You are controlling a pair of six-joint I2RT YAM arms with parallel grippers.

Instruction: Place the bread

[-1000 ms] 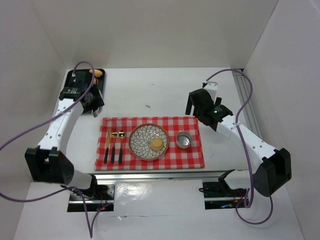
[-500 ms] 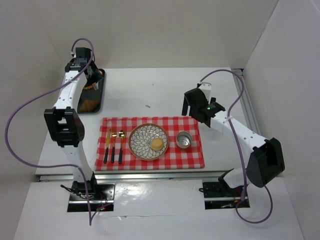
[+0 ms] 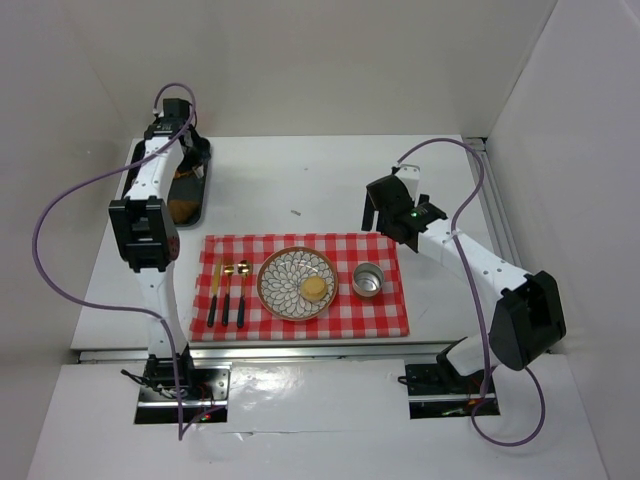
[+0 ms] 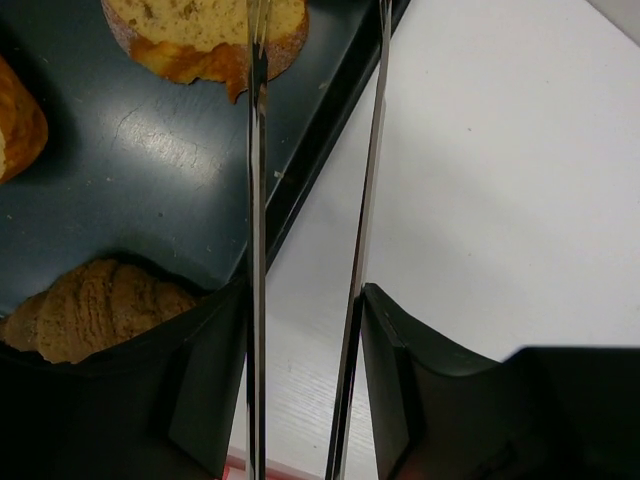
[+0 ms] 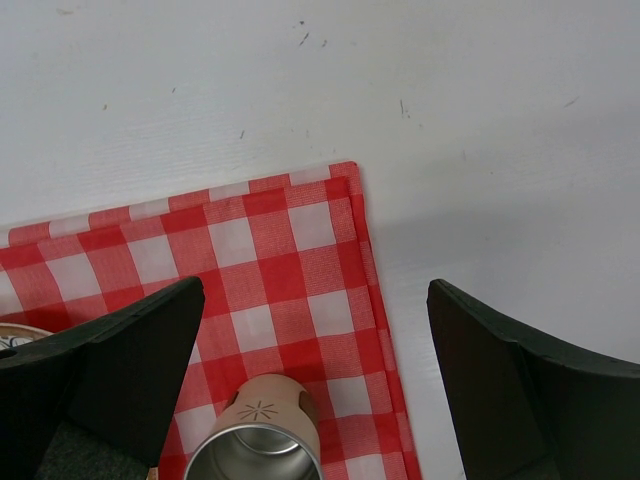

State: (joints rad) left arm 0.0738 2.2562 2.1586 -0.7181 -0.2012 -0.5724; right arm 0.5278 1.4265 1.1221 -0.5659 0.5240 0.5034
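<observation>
A dark tray [image 3: 196, 188] at the far left holds several bread pieces. In the left wrist view the tray [image 4: 150, 150] carries a bread slice [image 4: 190, 40] at the top, a roll [image 4: 15, 120] at the left and a brown piece [image 4: 90, 310] below. My left gripper [image 3: 183, 160] [image 4: 305, 310] is shut on metal tongs [image 4: 256, 200]. The tongs stand open over the tray's right edge, one blade over the slice. One bread round [image 3: 315, 288] lies on the patterned plate [image 3: 272, 268]. My right gripper [image 3: 378, 208] [image 5: 315, 330] is open and empty over the cloth's far right corner.
A red checked cloth [image 3: 380, 315] [image 5: 290, 240] carries the plate, a steel cup [image 3: 367, 280] [image 5: 262, 440] to its right, and cutlery [image 3: 228, 290] to its left. White walls enclose the table on three sides.
My left arm has come down and stretched out to the far tray, bringing the tongs over it. My right gripper has shifted slightly left.
</observation>
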